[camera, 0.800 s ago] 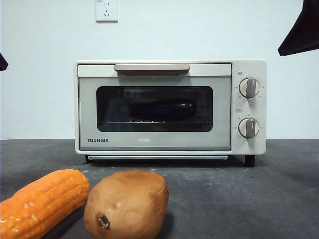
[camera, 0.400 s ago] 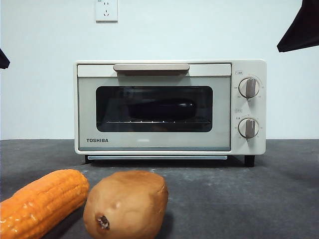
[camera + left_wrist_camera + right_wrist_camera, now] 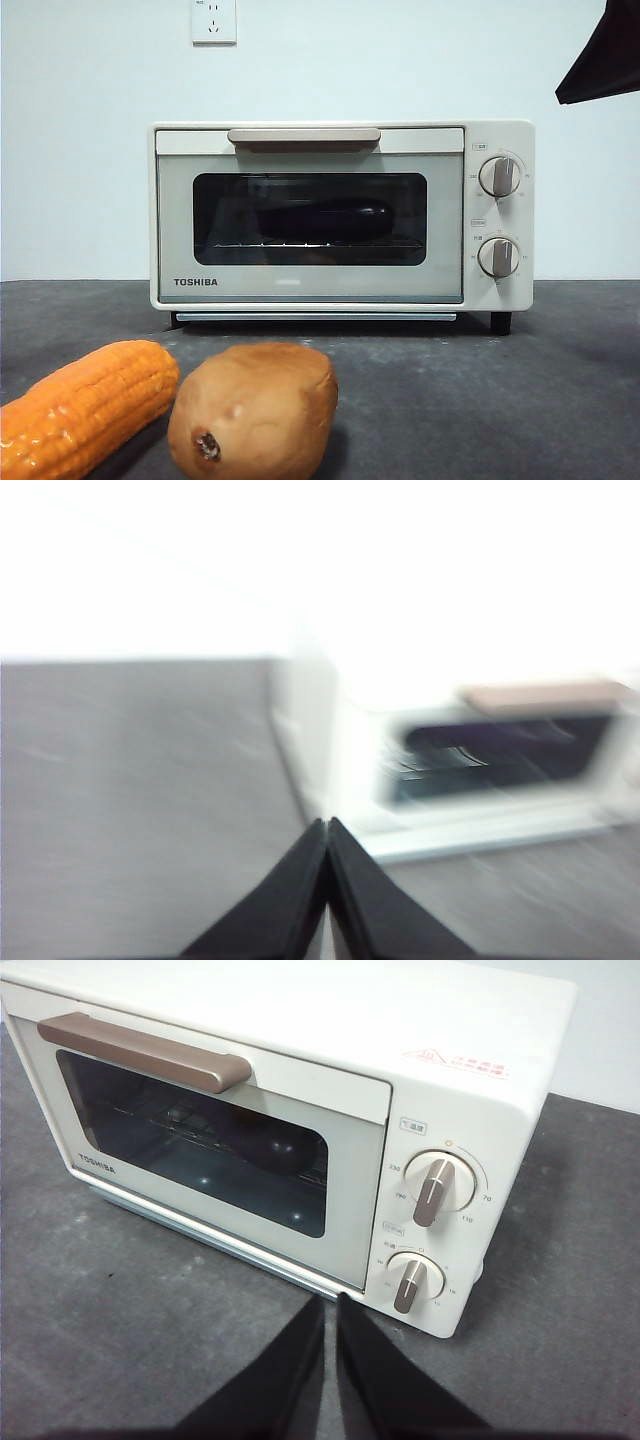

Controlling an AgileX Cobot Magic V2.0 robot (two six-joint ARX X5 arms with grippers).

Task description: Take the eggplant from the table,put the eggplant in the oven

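Note:
The eggplant (image 3: 325, 218) lies on the wire rack inside the cream-white oven (image 3: 300, 285), dark and glossy behind the glass of the closed door. The oven stands at the back middle of the dark grey table (image 3: 480, 400). My right gripper (image 3: 331, 1300) hangs shut and empty above the table in front of the oven (image 3: 470, 1070), near its knobs. My left gripper (image 3: 327, 823) is shut and empty off the oven's (image 3: 340, 730) left side; its view is blurred. A black arm tip (image 3: 600, 55) shows at the front view's top right corner.
An orange corn cob (image 3: 85, 405) and a brown potato (image 3: 252, 410) lie side by side at the table's near left. A wall socket (image 3: 214, 20) sits on the white wall above the oven.
The small black arm tip at the front view's left edge has gone out of view. The tip at the top right has barely shifted. Oven, eggplant, corn and potato are unmoved.

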